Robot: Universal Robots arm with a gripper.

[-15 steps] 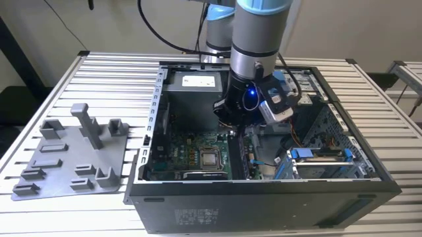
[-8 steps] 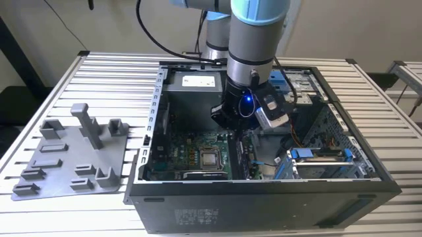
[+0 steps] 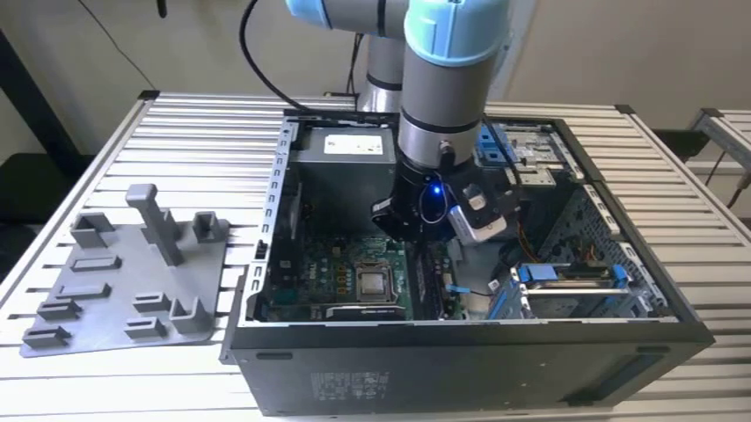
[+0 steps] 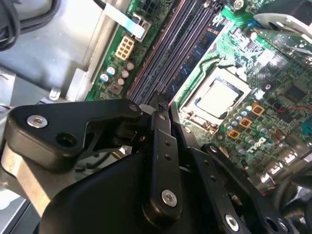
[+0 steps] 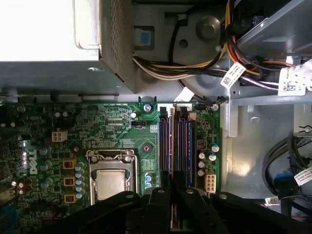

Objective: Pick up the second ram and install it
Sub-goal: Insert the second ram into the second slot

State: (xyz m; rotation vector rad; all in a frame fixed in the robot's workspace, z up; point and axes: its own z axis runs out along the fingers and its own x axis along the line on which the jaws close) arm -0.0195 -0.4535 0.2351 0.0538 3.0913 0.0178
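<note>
Hand (image 5: 170,195) over motherboard slots (image 5: 174,141), perhaps closed

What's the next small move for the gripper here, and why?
Likely a short, slow lowering straight onto the memory slots: the gripper hangs directly over their near end, beside the processor socket, in line with them. Whether it holds the second ram, I cannot tell.

The arm (image 3: 441,97) is a thick grey metal tube with pale blue caps at its joints, and a black cable (image 3: 260,61) loops down behind it. Near the wrist sits a black housing with a small blue light (image 3: 437,189) and a silver-grey box (image 3: 479,215) strapped beside it. The tool (image 4: 158,114) is matte black, built of flat linkage bars pinned with shiny silver screws (image 4: 168,197).
</note>
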